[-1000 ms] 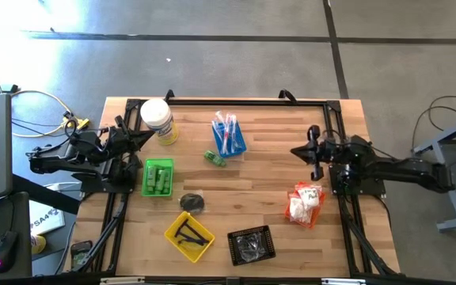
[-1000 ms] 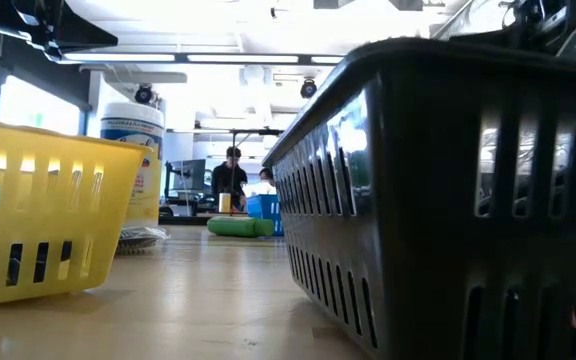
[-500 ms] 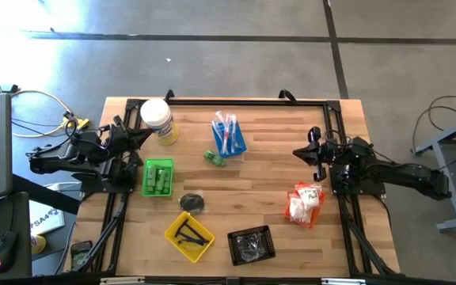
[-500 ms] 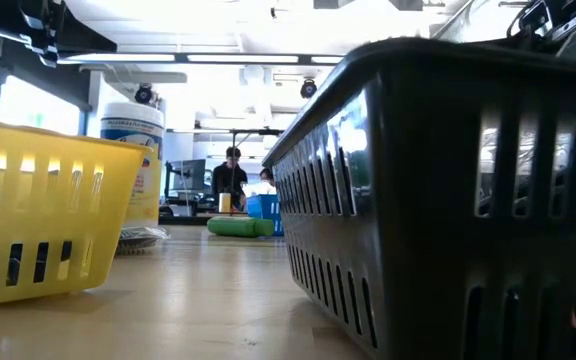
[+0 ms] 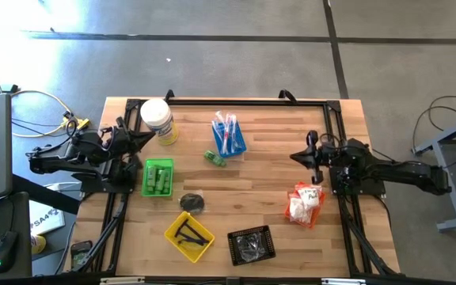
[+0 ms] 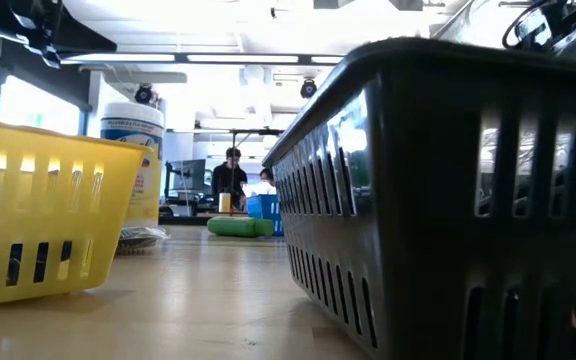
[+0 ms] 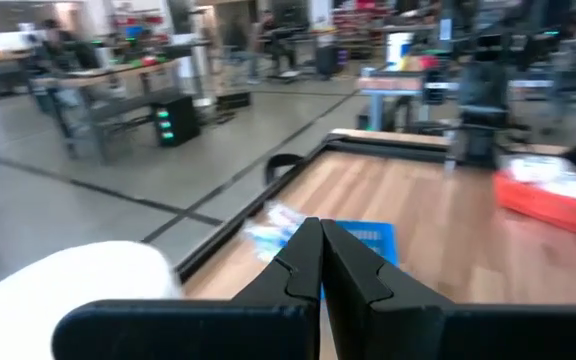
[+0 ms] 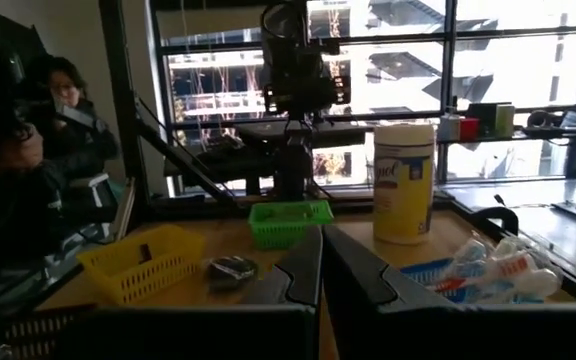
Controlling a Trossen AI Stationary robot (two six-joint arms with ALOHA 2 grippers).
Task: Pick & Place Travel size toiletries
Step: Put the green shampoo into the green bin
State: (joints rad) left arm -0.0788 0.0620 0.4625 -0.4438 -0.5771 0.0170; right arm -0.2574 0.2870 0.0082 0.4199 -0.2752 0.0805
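A loose green bottle (image 5: 215, 158) lies on its side on the table, near the blue tray (image 5: 238, 146) that holds wrapped toothbrushes (image 5: 226, 131). More green bottles lie in the green tray (image 5: 157, 177). White sachets fill the orange tray (image 5: 305, 204), and black T-shaped pieces lie in the yellow tray (image 5: 189, 235). A dark round item (image 5: 192, 203) rests on the table. My left gripper (image 5: 143, 136) is shut and empty at the table's left edge, beside the white tub. My right gripper (image 5: 295, 156) is shut and empty at the right, above the table, far of the orange tray.
A big white tub (image 5: 157, 120) with a yellow label stands at the far left. A black tray (image 5: 252, 245) sits at the near edge and fills the right of the low view (image 6: 448, 200). Bare wood lies in the table's middle. People show in the room beyond the table.
My right gripper has drifted a little toward the table's near edge, staying shut. Nothing on the table has moved.
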